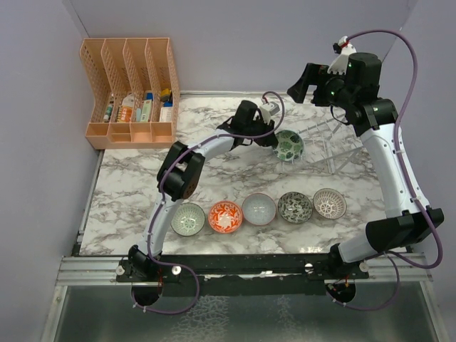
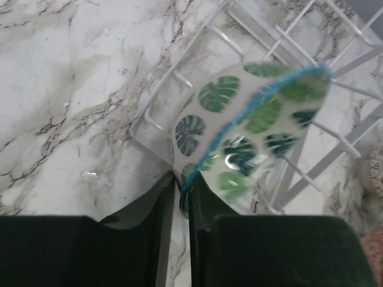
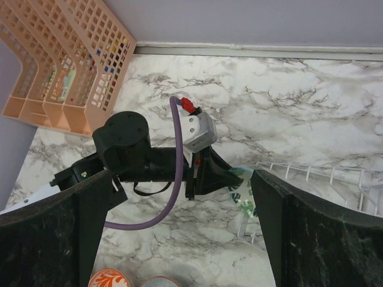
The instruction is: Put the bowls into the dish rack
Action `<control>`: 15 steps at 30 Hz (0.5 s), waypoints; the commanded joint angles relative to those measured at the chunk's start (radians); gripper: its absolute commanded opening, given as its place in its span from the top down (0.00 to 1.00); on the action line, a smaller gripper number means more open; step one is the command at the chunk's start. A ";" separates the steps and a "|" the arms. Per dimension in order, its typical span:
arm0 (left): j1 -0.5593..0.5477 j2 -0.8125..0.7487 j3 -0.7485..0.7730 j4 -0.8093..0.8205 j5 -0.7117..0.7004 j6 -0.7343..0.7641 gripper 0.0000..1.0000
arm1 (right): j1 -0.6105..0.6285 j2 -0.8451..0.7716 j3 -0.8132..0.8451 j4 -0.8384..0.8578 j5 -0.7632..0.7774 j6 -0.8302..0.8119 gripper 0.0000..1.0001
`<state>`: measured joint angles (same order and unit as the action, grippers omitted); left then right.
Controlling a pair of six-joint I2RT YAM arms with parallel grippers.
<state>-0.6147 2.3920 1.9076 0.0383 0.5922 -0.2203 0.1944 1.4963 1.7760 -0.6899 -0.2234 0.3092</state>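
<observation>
Green-leaf ceramic bowl (image 2: 251, 131) pinched by rim in clenched left gripper (image 2: 182, 203), tilted at left end of clear ribbed dish rack (image 2: 287, 36). Thin rim hold could slip, or bowl clip ribs. Right gripper (image 1: 306, 84) spread, empty.

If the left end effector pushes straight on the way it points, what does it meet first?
Likely the dish rack: the green-leaf bowl clamped in the left end effector overlaps its ribs; depth unclear.

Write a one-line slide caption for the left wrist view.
Left gripper pinches the green-leaf bowl by its rim, tilted at the clear dish rack end.
</observation>
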 commanded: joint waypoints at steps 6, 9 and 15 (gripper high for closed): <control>-0.010 -0.020 0.021 -0.066 -0.041 0.010 1.00 | -0.004 0.001 0.007 0.004 -0.002 -0.005 0.00; -0.007 -0.052 0.020 -0.087 -0.053 0.013 1.00 | -0.004 -0.005 0.003 0.006 -0.001 -0.005 0.00; 0.032 -0.165 -0.041 -0.130 -0.041 0.019 1.00 | -0.004 -0.020 -0.008 0.008 0.004 -0.009 0.00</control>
<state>-0.6083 2.3680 1.8992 -0.0582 0.5411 -0.2123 0.1944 1.4963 1.7756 -0.6895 -0.2230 0.3092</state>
